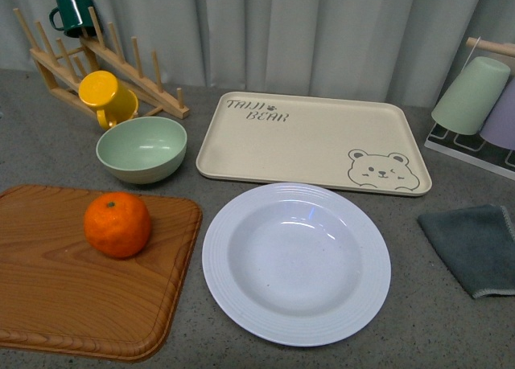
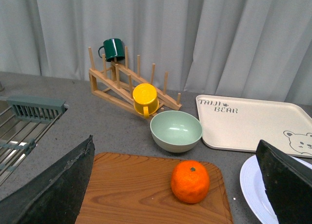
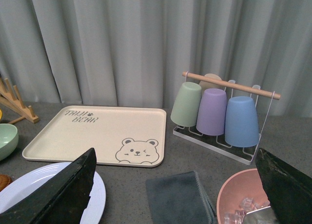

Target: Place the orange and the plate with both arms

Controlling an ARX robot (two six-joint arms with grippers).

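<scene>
The orange [image 1: 117, 224] sits on a wooden cutting board [image 1: 80, 305] at the front left. Right of the board, the white ridged plate [image 1: 241, 216] lies empty on the grey counter. Neither arm shows in the front view. In the left wrist view my left gripper [image 2: 174, 141] is open, held above and short of the orange [image 2: 190, 181], with the plate's edge [image 2: 251, 185] beside one finger. My right gripper [image 3: 175, 151] is open too, held above and short of a grey cloth [image 3: 178, 199]; nothing is between its fingers.
A beige bear tray [image 1: 314, 140] lies behind the plate, a pale green bowl [image 1: 142, 148] behind the board. A wooden rack [image 1: 121, 75] holds a yellow and a green mug. Cup rack [image 1: 475, 104] and grey cloth [image 1: 475, 244] stand right; a pink bowl [image 3: 243, 199] holds ice.
</scene>
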